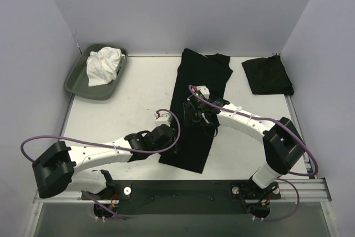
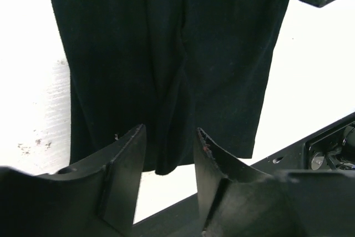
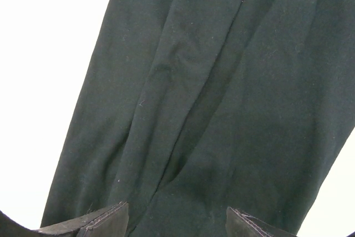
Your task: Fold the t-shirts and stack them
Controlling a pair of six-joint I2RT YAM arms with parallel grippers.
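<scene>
Left gripper point(image 2: 170, 132): nearest item in its own wrist view. Its black fingers point(image 2: 126, 159) stand apart with a clear gap and pinch nothing. The near hem of the long black t-shirt point(image 2: 166, 54) shows in that gap; whether a tip touches the cloth cannot be told. Long black t-shirt: one piece of soft thin cloth, laid out as a narrow lengthwise strip at the middle of the white table point(image 1: 127, 98). It lies slightly slanted, one end toward the far wall and the hem toward the arm bases, with shallow lengthwise creases along it. Left gripper, top view: at the shirt's left edge, near the hem end. Right gripper point(image 3: 177, 210): directly over the long shirt, about midway along its length. Its fingers point(image 3: 100, 223) are spread wide with cloth filling the space between them and no fold gripped; contact with the cloth cannot be told. Folded black t-shirt point(image 1: 267, 76): small dark rectangle to the right of the long shirt's far end, well apart from it. Grey-green tray point(image 1: 75, 84): to the left of the long shirt's far end, well apart from it. White cloth point(image 1: 104, 66): crumpled, lying in the tray. Black mounting plate point(image 1: 183, 190): just past the long shirt's hem on the near side, carrying both arm bases.
</scene>
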